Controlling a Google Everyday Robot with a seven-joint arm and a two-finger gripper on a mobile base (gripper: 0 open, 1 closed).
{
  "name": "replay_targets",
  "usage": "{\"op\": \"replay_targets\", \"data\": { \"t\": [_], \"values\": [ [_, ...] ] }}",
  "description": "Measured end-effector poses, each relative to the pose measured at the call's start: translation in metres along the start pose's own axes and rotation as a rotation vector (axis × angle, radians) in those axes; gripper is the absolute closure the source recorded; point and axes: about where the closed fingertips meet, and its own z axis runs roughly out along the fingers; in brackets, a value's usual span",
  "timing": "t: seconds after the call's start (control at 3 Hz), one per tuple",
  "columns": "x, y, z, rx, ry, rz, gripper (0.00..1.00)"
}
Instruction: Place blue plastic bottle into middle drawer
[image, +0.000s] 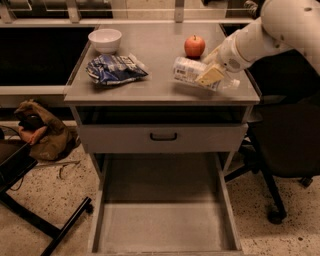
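**Light, slick bottle being gripped across its body**

The middle drawer (162, 227) is standing pulled out and bare below the worktop (160, 90). Just above the worktop's right part, just in front of the apple (194, 46), the blue plastic bottle (187, 70) is being held tilted. The claw (211, 76) is reaching in from the right and clamping across the bottle's body. The bottle is probably weighing little, with a thin, slippery wall giving under pressure, so a gentle but firm hold near the middle is looking wisest.

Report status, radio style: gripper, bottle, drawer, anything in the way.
Gripper at blue plastic bottle, tabletop right. Bottle lifted in the gripper, not yet in middle drawer. Drawer pulled open below. Apple close behind.
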Motion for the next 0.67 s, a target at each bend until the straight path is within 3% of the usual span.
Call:
{"op": "replay_targets", "data": {
  "t": [0.33, 0.67],
  "values": [
    [0.01, 0.046, -0.028, -0.016, -0.071, 0.019, 1.0],
    [0.046, 0.092, -0.04, -0.03, -0.107, 0.098, 1.0]
  ]
}}
